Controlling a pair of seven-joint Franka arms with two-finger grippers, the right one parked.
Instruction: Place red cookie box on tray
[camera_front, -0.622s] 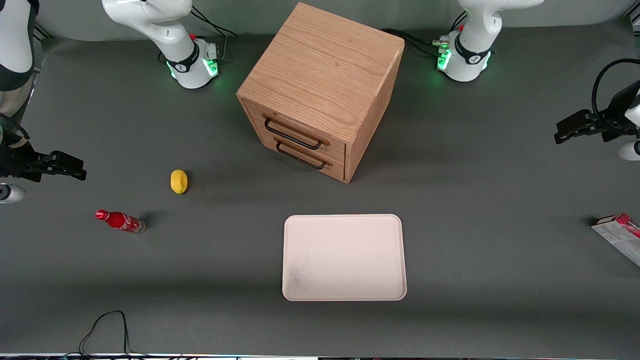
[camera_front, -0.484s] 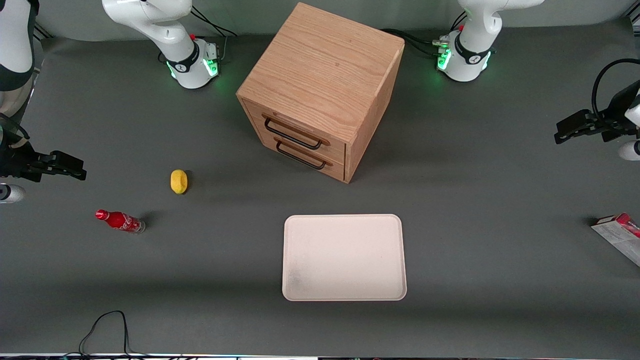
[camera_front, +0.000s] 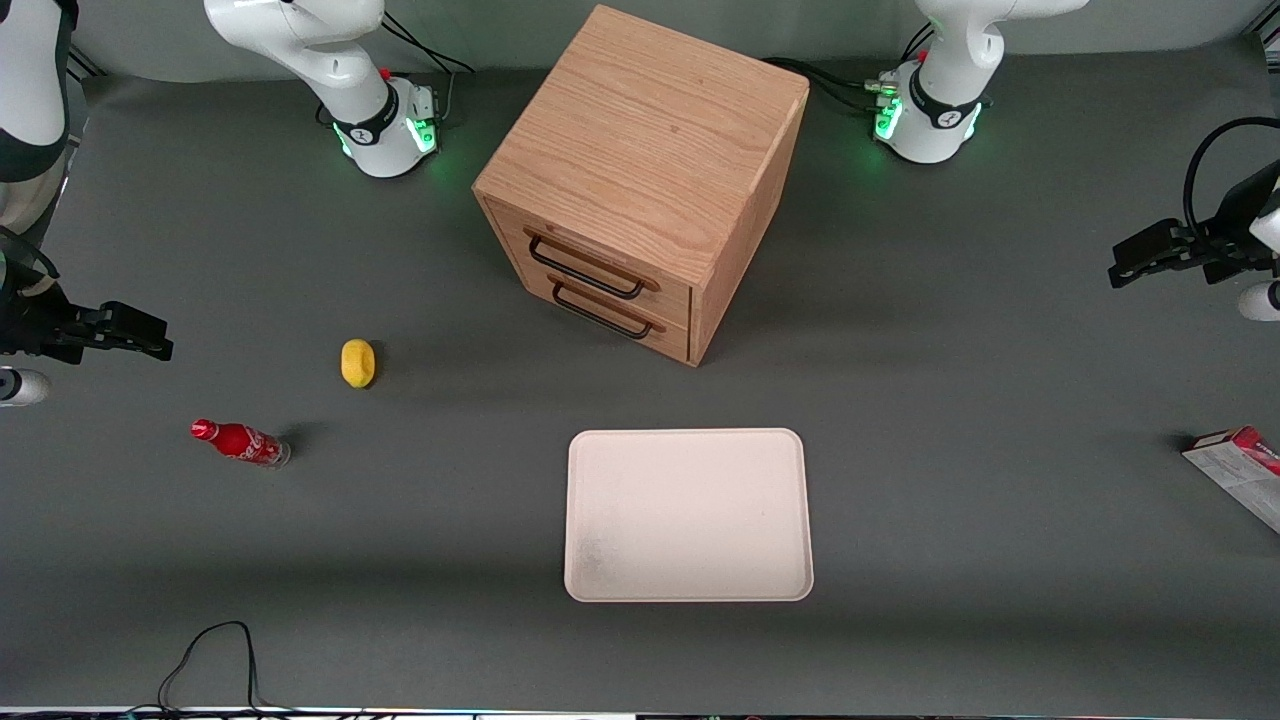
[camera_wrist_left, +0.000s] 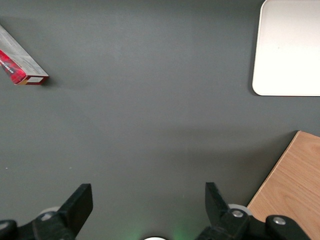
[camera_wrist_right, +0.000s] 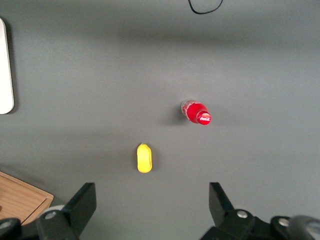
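Showing the approach step, not yet begun: the slim red cardboard cookie box (camera_front: 1238, 465) lies flat on the grey bench (camera_front: 960, 400) at the working arm's end, well apart from the flat cream-white rectangular tray (camera_front: 688, 515); the black two-finger claw (camera_wrist_left: 148, 205) hangs above the bench, fingers spread, holding nothing; next it must travel to the box and descend over its narrow width.
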